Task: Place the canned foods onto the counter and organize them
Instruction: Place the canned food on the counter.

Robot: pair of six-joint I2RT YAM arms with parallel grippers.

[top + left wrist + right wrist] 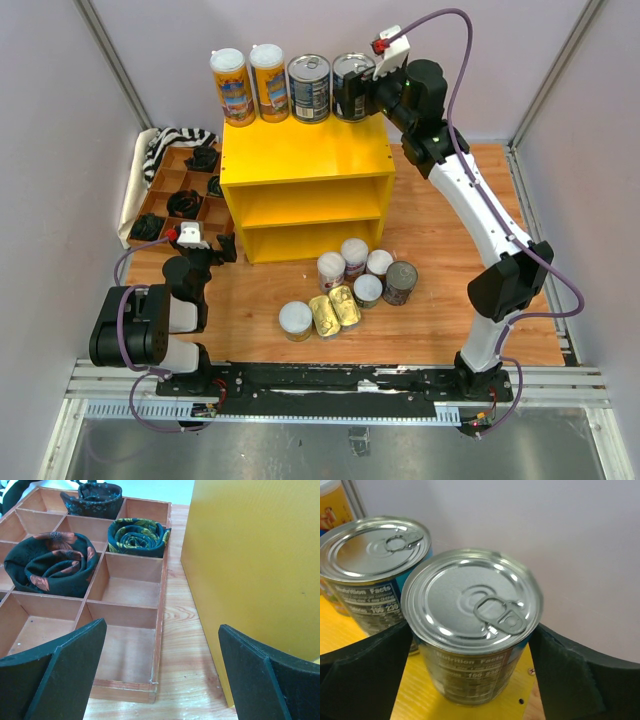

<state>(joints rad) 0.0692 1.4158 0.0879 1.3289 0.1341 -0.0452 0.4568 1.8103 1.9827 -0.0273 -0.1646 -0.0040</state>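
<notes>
Presently the right end effector [470, 647] straddles the silver-topped can [465, 595] standing at the back right corner of the yellow shelf unit [300, 150], jaws wide; whether the pads touch it cannot be told. Risk: a skewed withdrawal drags it off that edge or into the neighbouring can [372, 550]. Beside the unit, the left end effector [160, 670] is fully open and empty.

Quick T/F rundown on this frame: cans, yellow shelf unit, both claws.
1. Four cans stand on top of the yellow shelf unit. True.
2. The right claw straddles a tall white-lidded cylinder. False: its jaws flank the rightmost silver-topped can.
3. The left claw is open and holds nothing. True.
4. Both open shelves of the unit hold cans. False: no can shows on either shelf. The remaining ones are on the table in front.
5. Two gold-topped tins lie among that group on the table. True.
</notes>
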